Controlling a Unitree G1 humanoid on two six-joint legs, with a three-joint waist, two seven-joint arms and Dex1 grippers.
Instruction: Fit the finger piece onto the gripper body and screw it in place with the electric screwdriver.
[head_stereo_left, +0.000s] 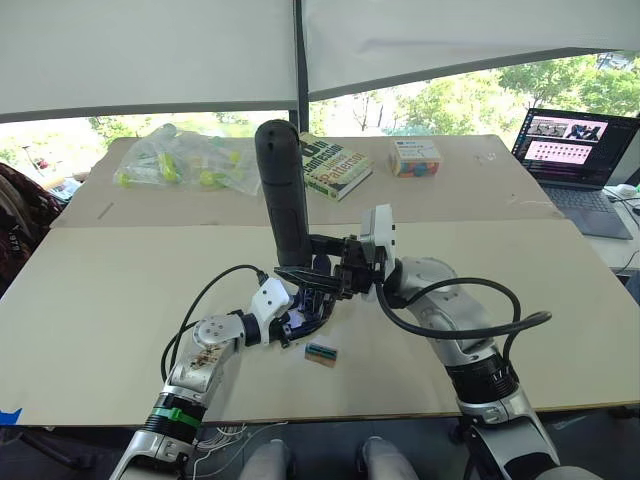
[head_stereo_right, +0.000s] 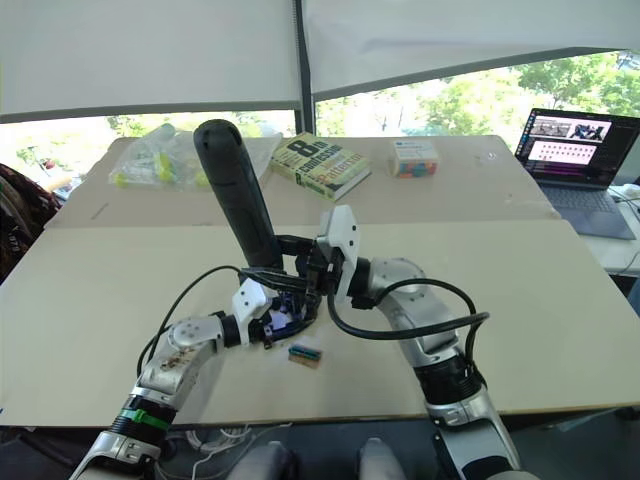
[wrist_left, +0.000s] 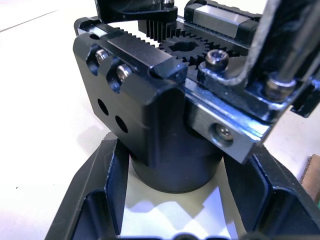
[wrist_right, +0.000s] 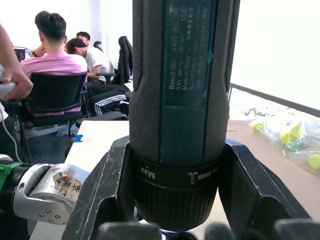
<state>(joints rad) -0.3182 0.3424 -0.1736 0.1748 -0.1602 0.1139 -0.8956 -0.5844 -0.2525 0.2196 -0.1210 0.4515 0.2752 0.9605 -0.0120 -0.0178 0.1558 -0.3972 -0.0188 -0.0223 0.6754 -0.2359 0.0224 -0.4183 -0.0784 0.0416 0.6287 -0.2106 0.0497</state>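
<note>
Screwdriving under way at the near middle of the table (head_stereo_left: 120, 300).

Left gripper (head_stereo_left: 300, 318) is clamped around the gripper body (wrist_left: 150, 130), holding it just above the tabletop; right gripper (head_stereo_left: 335, 268) is clenched on the electric screwdriver (head_stereo_left: 284, 190), which stands nearly upright with its tip down at the body. If the bit sits off the screw head it could slip or cam out, and torque might twist the body in the fingers. I cannot pick out the finger piece.

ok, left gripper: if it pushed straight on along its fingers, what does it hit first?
Nothing new: the left gripper already clamps the gripper body between its fingers. Beyond that sits the right gripper holding the electric screwdriver; depth there is unclear.
</note>
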